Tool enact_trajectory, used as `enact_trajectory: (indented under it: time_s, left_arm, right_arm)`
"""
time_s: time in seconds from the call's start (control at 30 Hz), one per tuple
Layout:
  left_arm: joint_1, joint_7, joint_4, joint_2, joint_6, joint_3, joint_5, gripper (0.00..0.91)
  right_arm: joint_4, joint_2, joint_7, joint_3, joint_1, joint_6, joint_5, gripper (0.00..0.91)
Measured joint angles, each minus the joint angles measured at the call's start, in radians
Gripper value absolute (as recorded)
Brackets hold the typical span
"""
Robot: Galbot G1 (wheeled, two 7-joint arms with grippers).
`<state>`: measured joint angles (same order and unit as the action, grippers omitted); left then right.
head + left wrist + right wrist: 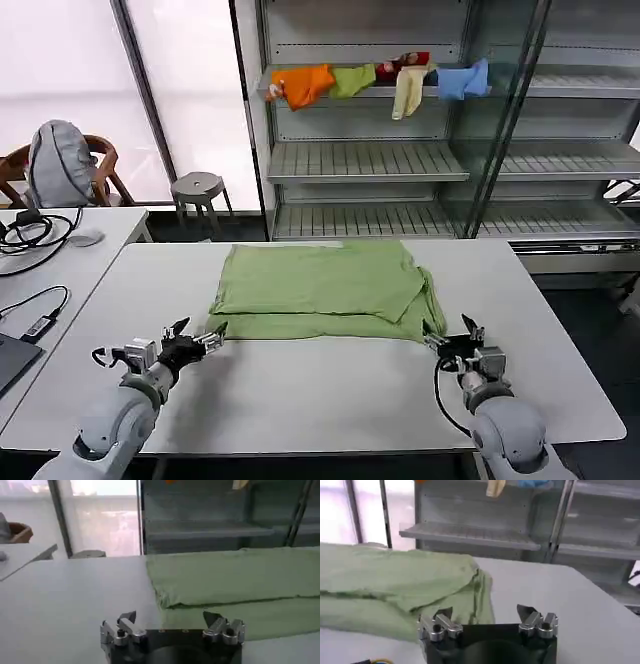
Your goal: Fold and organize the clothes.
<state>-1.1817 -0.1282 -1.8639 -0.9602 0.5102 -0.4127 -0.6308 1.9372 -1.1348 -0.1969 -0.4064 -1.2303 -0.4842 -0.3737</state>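
- The shirt [325, 290] lies flat near the middle of the desk [330, 390], toward its far edge, already folded over itself into a wide band with a second layer peeking out along the near side; the collar and print are hidden in the fold.
- It is spread lengthwise, so each short end faces one arm, which suits a two-handed lift for another fold.
- The left gripper [195, 343] sits low over the desk at the shirt's near left corner, fingers spread apart and holding nothing, its tips just beside the cloth edge.
- The right gripper [452, 343] mirrors it at the near right corner, also spread wide and empty, close to the bunched layers there.
- Both forearms reach forward from the desk's near edge, wrists level and pointed at the fabric, a pose I judge ready for pinching the corners.
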Motion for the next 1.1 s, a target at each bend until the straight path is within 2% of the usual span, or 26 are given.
enact_trajectory:
  time_s: [0.63, 1.1]
  left_arm:
    - [-0.006, -0.002, 0.016, -0.005, 0.027, 0.017, 0.042, 0.01]
    - [-0.062, -0.005, -0.033, 0.002, 0.045, -0.014, 0.051, 0.01]
  right_arm:
    - [-0.022, -0.007, -0.006, 0.045, 0.02, -0.022, -0.041, 0.0]
    - [0.072, 0.016, 0.015, -0.014, -0.084, -0.032, -0.035, 0.0]
